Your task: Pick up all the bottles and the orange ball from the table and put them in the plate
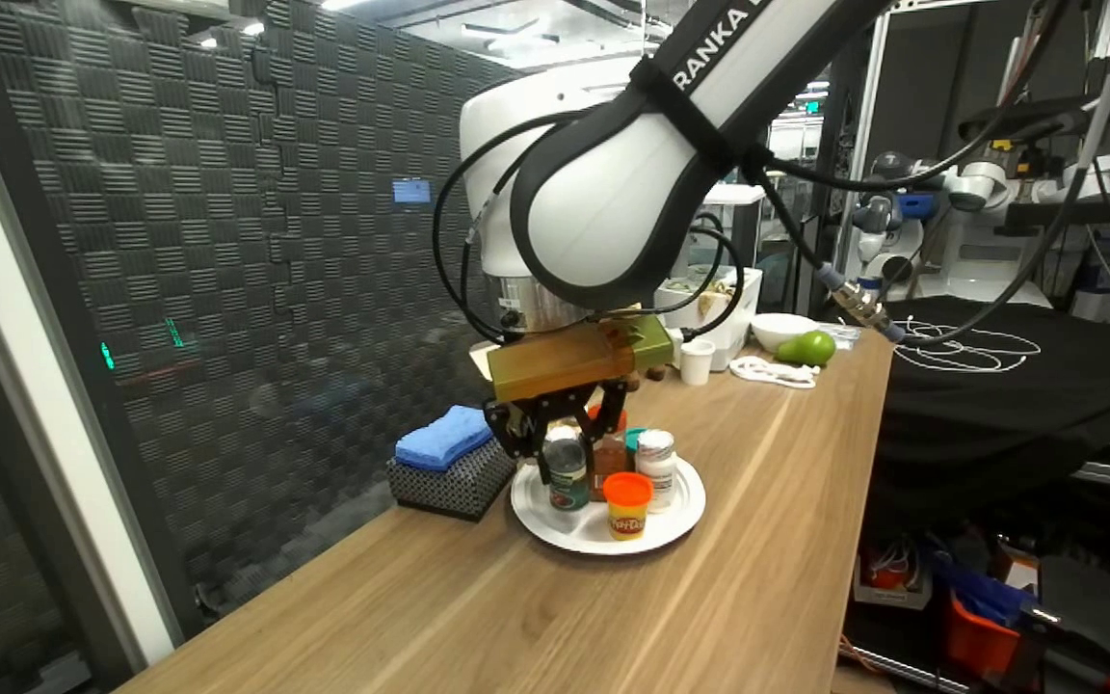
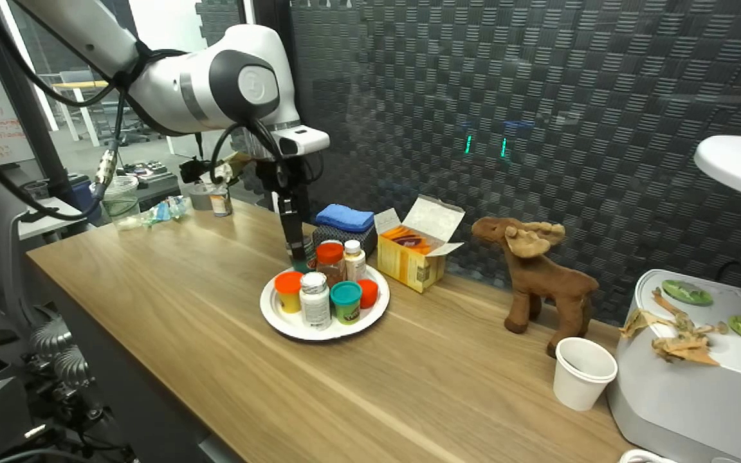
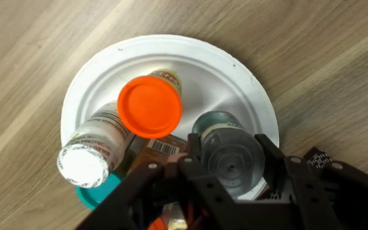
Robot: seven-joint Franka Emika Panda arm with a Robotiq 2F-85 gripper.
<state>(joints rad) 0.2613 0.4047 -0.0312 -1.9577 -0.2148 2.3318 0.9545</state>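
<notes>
Bottles [image 2: 315, 303], smooth and cylindrical, stand with the rounded orange ball on the white circular plate [image 3: 171, 45], atop the wood-grained desk [image 2: 441, 363]. The tool [image 3: 228, 140] is partly closed, its jaws gripping opposite sides of one clear-topped jar [image 1: 568, 480].

Wrist cam close abv plate [image 3: 208, 84]

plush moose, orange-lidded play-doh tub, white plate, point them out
Plush moose [image 2: 549, 280], in an exterior view, on its flank.
Orange-lidded Play-Doh tub [image 1: 627, 513], in an exterior view, on its yellow body.
White plate [image 3: 171, 46], in the wrist view, on its rim.
</notes>
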